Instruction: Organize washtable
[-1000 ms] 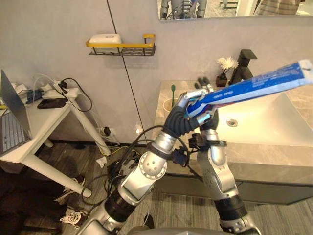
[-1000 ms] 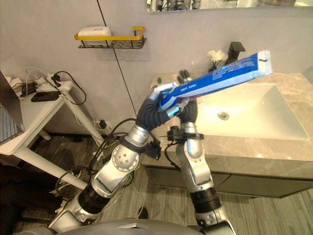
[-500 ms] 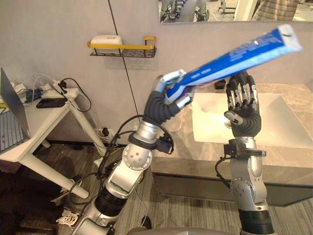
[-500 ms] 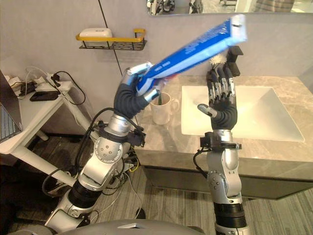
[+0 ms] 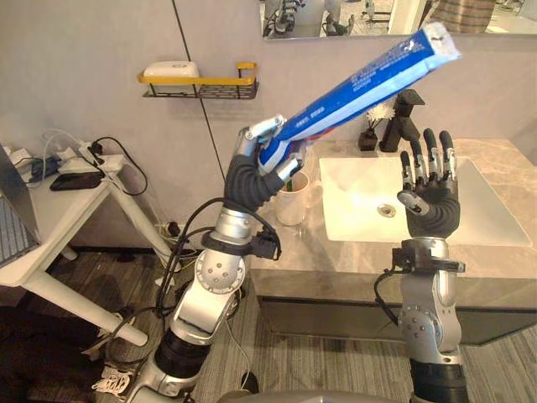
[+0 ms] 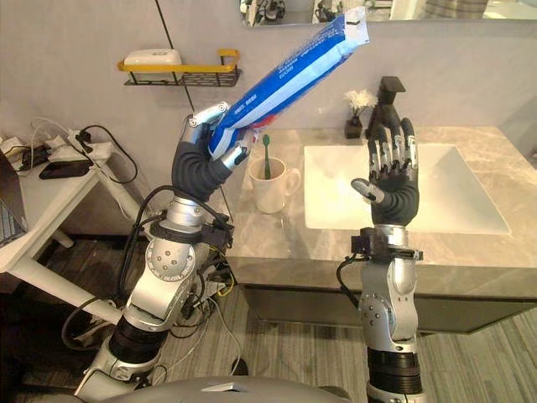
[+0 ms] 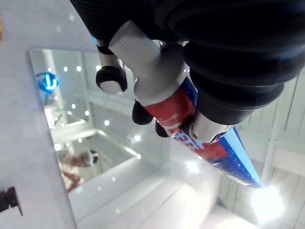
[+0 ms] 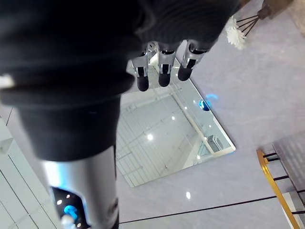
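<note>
Nearest, the right hand (image 5: pixel 432 197) is raised over the front edge of the counter (image 5: pixel 336 252), palm upright and fingers straight, holding nothing. Left of it, the left hand (image 5: pixel 250 159) has its fingers and thumb curled round the lower end of a long blue toothpaste tube (image 5: pixel 361 80), which slants up and away over the counter with most of its length hanging free. That is the weak point as I see it: held at one end only, the tube could twist or slide in the fingers, and a quick swing of the arm might tip it out onto the counter or into the sink (image 5: pixel 470 220). Just below the gripping hand is the mug (image 6: pixel 270 189) with a green toothbrush (image 6: pixel 266 155) standing in it. If the tube is meant for the mug, a lowering move that comes in at a slant could catch the rim or the brush and knock the mug over. Further back, the free end could strike the black tap (image 5: pixel 403 117) or the little flower pot (image 6: pixel 357 113) beside it, and, raised any higher, the mirror (image 5: pixel 336 17) on the wall
</note>
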Robot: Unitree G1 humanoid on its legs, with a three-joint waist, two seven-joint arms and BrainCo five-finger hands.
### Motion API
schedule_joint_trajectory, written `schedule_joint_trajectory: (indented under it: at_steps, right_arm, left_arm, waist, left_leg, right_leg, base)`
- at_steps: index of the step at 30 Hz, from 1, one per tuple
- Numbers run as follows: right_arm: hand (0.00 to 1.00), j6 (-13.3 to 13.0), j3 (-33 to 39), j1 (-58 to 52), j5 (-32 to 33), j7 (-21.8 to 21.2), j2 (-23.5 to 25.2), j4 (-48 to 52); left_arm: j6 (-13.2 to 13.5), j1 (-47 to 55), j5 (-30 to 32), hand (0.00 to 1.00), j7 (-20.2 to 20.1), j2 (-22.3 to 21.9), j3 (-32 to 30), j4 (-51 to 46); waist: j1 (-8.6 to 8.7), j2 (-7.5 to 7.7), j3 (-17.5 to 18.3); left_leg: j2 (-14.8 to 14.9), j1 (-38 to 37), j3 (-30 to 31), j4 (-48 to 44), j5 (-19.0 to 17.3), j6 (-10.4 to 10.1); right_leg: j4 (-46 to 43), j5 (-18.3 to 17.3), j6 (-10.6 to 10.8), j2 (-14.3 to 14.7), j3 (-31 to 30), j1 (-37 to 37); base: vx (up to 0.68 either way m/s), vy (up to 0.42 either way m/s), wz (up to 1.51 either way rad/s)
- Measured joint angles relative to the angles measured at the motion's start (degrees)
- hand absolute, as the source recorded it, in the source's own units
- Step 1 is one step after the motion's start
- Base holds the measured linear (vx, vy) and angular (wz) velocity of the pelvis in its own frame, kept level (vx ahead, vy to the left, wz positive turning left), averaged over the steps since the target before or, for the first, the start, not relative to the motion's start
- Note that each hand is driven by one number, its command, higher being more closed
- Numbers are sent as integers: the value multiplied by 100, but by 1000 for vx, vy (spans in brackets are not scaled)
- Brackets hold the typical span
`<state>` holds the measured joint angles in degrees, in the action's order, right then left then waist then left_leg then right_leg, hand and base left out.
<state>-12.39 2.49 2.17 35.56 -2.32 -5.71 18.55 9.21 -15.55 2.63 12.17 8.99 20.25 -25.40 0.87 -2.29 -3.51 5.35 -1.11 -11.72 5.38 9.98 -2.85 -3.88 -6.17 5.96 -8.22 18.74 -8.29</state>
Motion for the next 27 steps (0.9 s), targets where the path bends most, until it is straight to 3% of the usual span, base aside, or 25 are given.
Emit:
schedule_joint_trajectory:
  at_steps: [9, 27]
  right_arm:
    - [0, 149, -507, 4, 170, -146, -3, -11]
    - [0, 190, -1655, 529, 870, -404, -5, -69]
  left_arm:
    - [-30, -9, 1, 100, -48, -13, 370, 150]
    - [-147, -511, 13, 100, -31, -111, 938, 929]
  waist:
    - [12, 72, -26]
    - [8, 185, 47]
  left_leg:
    - [-5, -1, -53, 1, -8, 6]
    - [-4, -11, -50, 4, 3, 7]
  right_leg:
    - [45, 46, 16, -4, -58, 8]
    - [45, 67, 13, -3, -61, 1]
  base:
    - [2, 4, -3]
    - [0, 0, 0]
